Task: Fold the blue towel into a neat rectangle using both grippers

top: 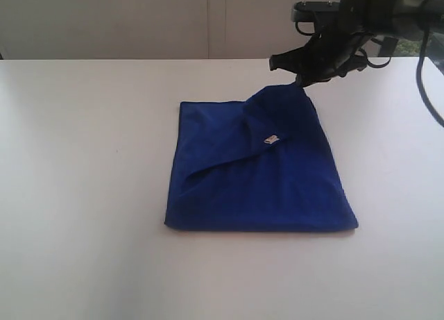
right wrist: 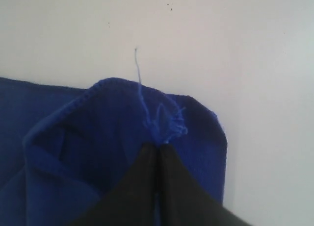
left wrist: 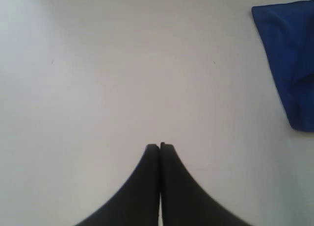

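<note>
The blue towel (top: 263, 181) lies on the white table near the middle, with its small white tag (top: 271, 139) facing up. Its far right corner is lifted off the table into a peak. My right gripper (top: 303, 82) is shut on that corner, and in the right wrist view the towel (right wrist: 98, 138) bunches at the gripper (right wrist: 158, 145) with a loose blue thread sticking out. My left gripper (left wrist: 160, 146) is shut on nothing above bare table; the towel (left wrist: 292, 64) shows only at the edge of its view. The left arm is out of the exterior view.
The white table (top: 83, 160) spreads wide around the towel. A pale wall (top: 139, 21) runs behind its far edge. The right arm's dark body and cables (top: 388, 14) hang over the far right corner.
</note>
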### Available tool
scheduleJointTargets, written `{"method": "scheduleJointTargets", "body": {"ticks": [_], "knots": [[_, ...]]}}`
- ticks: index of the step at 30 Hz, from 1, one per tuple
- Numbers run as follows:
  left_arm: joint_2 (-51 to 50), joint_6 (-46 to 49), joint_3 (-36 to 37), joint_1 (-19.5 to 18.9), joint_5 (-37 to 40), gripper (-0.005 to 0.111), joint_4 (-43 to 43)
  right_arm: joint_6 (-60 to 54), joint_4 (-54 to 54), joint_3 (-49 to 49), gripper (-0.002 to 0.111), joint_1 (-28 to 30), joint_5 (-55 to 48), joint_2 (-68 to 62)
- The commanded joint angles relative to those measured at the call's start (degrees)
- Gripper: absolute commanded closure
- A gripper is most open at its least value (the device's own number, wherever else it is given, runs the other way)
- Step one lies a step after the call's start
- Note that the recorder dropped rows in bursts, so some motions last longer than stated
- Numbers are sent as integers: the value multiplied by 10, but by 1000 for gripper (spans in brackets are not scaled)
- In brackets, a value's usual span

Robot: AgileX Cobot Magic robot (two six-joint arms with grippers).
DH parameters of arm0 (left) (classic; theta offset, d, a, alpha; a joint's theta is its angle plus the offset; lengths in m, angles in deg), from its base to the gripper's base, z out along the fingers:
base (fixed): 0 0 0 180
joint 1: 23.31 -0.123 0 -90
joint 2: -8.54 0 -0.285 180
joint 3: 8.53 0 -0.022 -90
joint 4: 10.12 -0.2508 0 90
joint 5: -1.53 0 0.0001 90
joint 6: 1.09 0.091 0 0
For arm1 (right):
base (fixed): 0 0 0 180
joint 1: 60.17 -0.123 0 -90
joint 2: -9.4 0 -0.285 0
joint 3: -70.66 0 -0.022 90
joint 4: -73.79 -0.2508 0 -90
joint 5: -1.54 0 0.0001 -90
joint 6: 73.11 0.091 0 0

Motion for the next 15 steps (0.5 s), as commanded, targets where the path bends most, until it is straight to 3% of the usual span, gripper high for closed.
{"method": "scheduleJointTargets", "body": {"ticks": [1, 15], "knots": [[4, 3, 4, -1, 4, 107, 6, -18, 6, -2, 108, 1, -9, 0], [4, 13, 4, -1, 3, 107, 4, -18, 6, -2, 108, 1, -9, 0]]}}
